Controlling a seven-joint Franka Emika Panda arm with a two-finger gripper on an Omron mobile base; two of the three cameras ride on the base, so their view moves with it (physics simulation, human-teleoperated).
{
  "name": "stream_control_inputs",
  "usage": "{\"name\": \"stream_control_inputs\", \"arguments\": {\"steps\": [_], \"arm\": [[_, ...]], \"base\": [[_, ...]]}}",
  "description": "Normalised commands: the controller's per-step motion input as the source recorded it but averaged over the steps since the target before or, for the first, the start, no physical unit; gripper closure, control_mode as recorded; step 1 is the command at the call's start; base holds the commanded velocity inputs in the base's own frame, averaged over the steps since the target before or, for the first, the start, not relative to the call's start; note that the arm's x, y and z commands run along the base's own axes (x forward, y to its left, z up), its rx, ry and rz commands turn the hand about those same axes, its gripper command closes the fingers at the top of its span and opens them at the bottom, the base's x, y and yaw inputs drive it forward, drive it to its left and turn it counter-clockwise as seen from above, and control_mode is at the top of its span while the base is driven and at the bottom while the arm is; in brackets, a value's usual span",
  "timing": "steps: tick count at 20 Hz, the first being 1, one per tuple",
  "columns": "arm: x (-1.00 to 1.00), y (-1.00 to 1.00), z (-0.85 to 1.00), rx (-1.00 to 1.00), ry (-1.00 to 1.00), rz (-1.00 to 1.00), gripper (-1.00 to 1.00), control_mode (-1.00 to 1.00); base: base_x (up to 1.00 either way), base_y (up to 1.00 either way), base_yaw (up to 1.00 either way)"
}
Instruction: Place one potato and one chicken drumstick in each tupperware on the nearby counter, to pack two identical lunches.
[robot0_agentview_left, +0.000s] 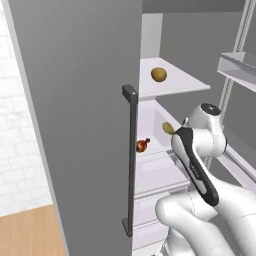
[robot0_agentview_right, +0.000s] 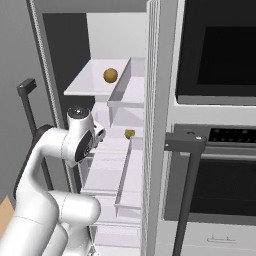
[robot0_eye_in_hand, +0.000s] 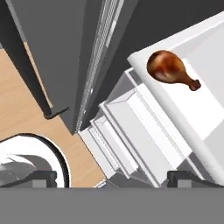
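Inside the open fridge, one potato (robot0_agentview_left: 159, 74) (robot0_agentview_right: 110, 75) rests on the upper white shelf. A second potato (robot0_agentview_left: 168, 128) (robot0_agentview_right: 130, 134) lies on the shelf below, partly behind my arm. A glossy red-brown chicken drumstick (robot0_agentview_left: 142, 145) (robot0_eye_in_hand: 170, 69) sits near the front left edge of that lower shelf, its bone end pointing inward. My gripper (robot0_eye_in_hand: 112, 177) is open and holds nothing. It hangs in front of the fridge, above the drawers and short of the drumstick. The tupperware and the counter are out of view.
The grey fridge door (robot0_agentview_left: 75, 125) stands open at the left, its dark handle (robot0_agentview_left: 131, 160) close to my arm. White fridge drawers (robot0_eye_in_hand: 140, 140) sit below the shelves. Door bins (robot0_agentview_right: 125, 95) and the oven (robot0_agentview_right: 220, 50) with its handle (robot0_agentview_right: 190, 145) are at the right.
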Motion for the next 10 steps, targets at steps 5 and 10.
{"name": "stream_control_inputs", "arguments": {"steps": [5, 10], "arm": [[0.12, 0.00, -0.29, -0.30, -0.01, 0.68, -1.00, -1.00], [0.05, 0.00, -0.34, -0.27, -0.10, 0.65, -1.00, -1.00]], "base": [[0.00, 0.00, 0.00], [0.00, 0.00, 0.00]]}}
